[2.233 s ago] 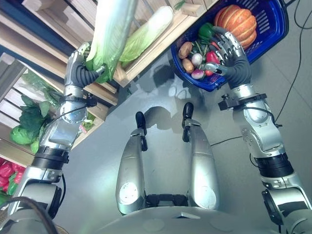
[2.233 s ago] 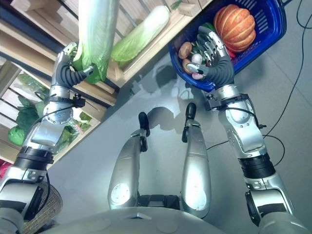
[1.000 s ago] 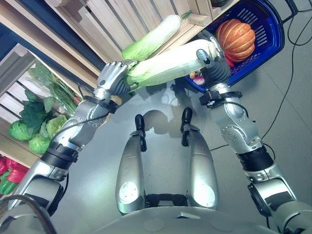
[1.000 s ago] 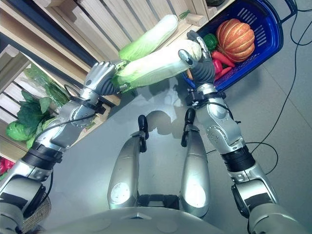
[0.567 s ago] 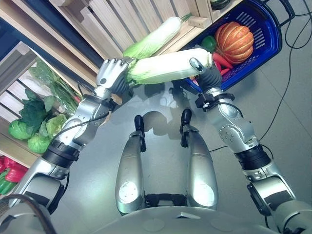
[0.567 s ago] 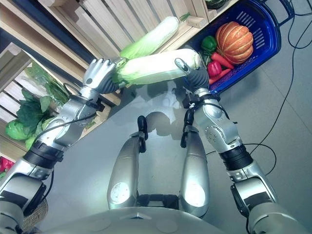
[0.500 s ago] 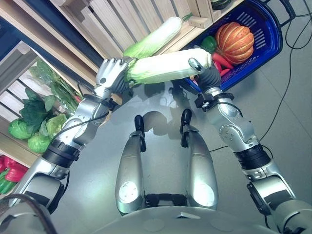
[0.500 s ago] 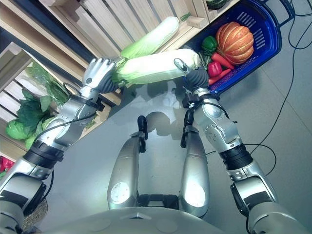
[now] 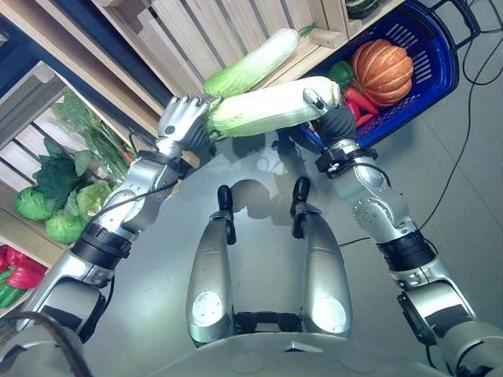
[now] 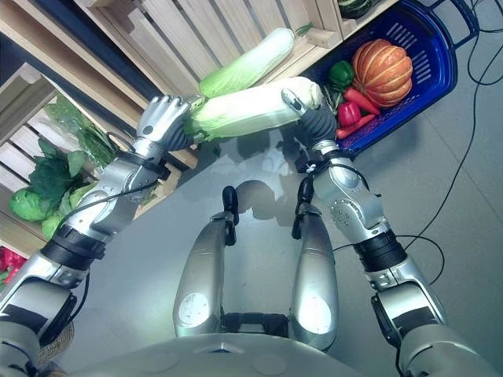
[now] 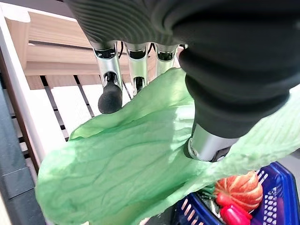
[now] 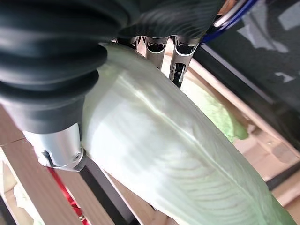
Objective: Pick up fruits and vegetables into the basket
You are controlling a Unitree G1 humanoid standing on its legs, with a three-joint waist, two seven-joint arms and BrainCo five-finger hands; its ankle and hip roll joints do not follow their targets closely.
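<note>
Little changed from half a second ago: same two-handed carry of the long cabbage [image 9: 263,108], nudged only slightly toward the basket [image 9: 440,75]; two seconds back, held upright by the left hand alone against the wooden shelves [image 9: 196,39].

Now stretched almost level between both hands, above the floor and just short of the blue basket. Left hand [image 9: 182,119] curled round the leafy green end, fingers [image 11: 110,96] over the top of the leaves and thumb pressed into them from the other side. Right hand [image 10: 308,118] wrapped round the pale white stem end, fingers [image 12: 178,70] over its far side and thumb against the near side.

Past the right hand's fingers, inside the basket: an orange pumpkin [image 9: 383,72], red peppers [image 9: 360,100] and a green pepper [image 9: 340,73]. Past the left hand's fingers, a second cabbage [image 9: 253,63] lying on the shelf edge. Further along the left arm, leafy greens [image 9: 59,188] in a lower crate.
</note>
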